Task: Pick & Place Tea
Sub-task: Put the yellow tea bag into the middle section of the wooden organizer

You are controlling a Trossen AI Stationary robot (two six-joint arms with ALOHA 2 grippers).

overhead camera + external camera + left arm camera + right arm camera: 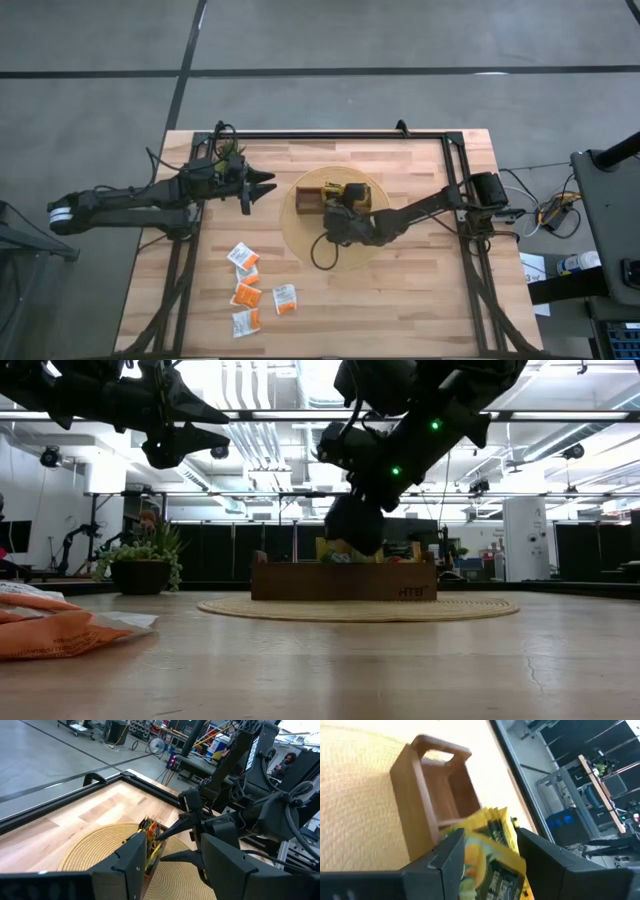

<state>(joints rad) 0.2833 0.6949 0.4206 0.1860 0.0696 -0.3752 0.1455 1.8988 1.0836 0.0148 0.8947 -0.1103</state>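
two dark robot arms, one left arm [130, 200] and one right arm [420, 210]. one wooden divided tray [312, 198] on one round woven mat [300, 240]. five orange-and-white tea sachets [247, 294] loose on the table [420, 300]. several yellow sachets [355, 192] in the tray, number unclear. one small potted plant [142, 565].

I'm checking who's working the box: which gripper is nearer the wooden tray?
Right. The right gripper hovers directly over the wooden tray on the round mat; the left gripper waits off the mat, beside the plant.
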